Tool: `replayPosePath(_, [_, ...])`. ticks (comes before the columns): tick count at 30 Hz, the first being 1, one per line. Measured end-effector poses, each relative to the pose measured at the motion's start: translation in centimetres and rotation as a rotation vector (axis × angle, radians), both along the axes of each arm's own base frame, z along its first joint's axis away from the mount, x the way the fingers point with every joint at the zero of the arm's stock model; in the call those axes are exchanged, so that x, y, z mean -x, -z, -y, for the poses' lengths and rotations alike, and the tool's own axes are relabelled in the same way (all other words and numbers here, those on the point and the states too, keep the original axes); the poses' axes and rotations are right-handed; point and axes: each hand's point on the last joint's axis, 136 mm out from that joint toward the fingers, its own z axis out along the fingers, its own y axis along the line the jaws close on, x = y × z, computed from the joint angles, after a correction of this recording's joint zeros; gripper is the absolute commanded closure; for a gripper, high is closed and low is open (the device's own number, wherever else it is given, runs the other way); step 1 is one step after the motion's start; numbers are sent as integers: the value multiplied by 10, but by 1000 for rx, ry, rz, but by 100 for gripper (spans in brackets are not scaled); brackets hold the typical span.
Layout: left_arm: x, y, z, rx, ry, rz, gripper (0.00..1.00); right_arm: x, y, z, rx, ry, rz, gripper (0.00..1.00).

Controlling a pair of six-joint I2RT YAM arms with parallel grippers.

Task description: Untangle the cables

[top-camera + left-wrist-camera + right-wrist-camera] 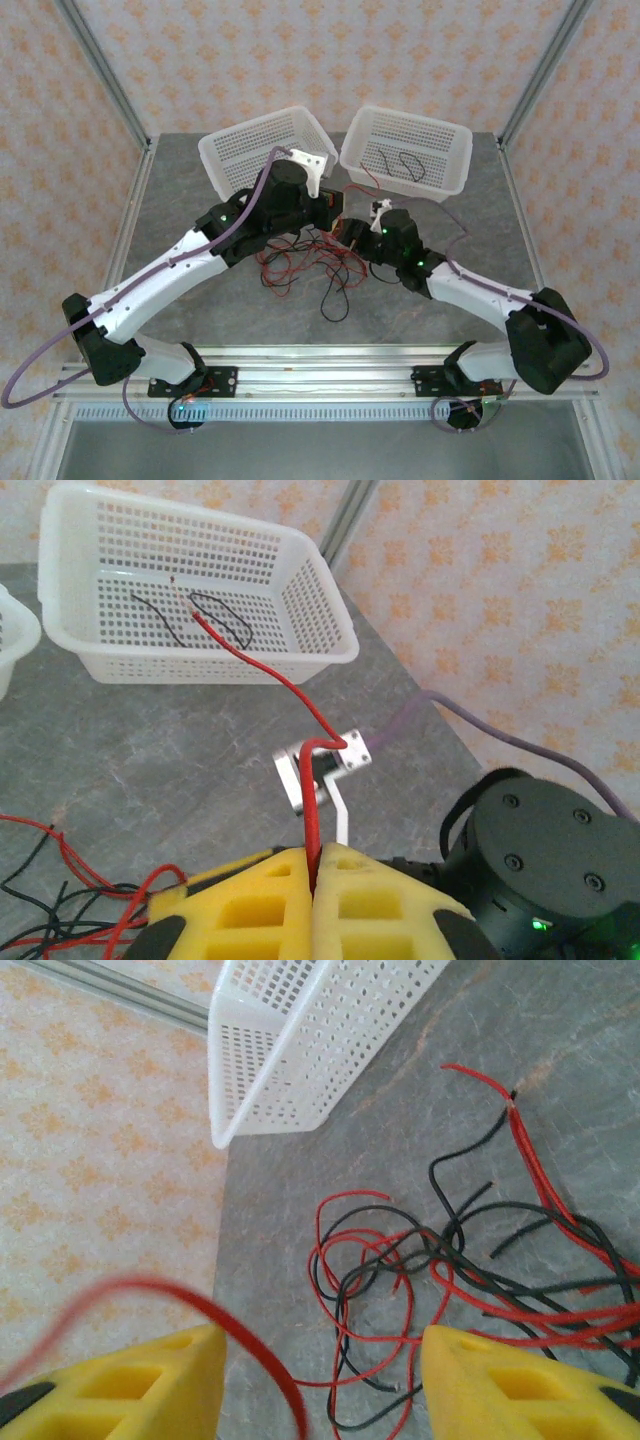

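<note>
Pinching a red cable (262, 675), the left hand (318, 858) is fully closed. Its yellow pads (250, 915) meet, with the strand trapped in the seam between them. From the grip the cable climbs, kinks once, then runs above the table (130, 740) and over the rim of the right basket (322, 590), its bare end lying inside. A black cable (228, 615) lies looped on that basket's floor beside it.

Right hand (322, 1350): pads well apart, gripping nothing. A blurred red strand arcs across the gap close to the lens. Whether it touches a pad, or is the same cable the left hand holds, I cannot tell.

Beyond the right hand lies the tangle (470, 1260): red and black cables crossing each other in many loops on the table, between the two arms and near the baskets. The left basket (262, 150) stands just beside the right one. The left arm crosses part of it, but the visible floor looks empty.

Judgement on progress: early. One black cable looks sorted. One red looks half delivered, with its end in the basket and its tail in the grip. The bulk is knotted, with several strands of each colour left to pull free.
</note>
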Motion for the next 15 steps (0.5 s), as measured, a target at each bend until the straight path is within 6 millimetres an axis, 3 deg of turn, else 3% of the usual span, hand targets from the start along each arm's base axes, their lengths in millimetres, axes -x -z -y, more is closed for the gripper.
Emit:
replayPosePath(3, [2,6,2,1,12,-13,100,-6,-12,-4,-15,1,27,50])
replayPosePath(7, [3,3,5,15,27,-10,100,-8,-19,-7,-30,-8,52,87])
replayPosePath(9, [3,2,6,20,29,-7,100,-7,-17,-9,-32,-13,48,100])
replayPosePath(15, [-6,-7,5,14,-2,15,100,5,0,2,30,-20,42,100])
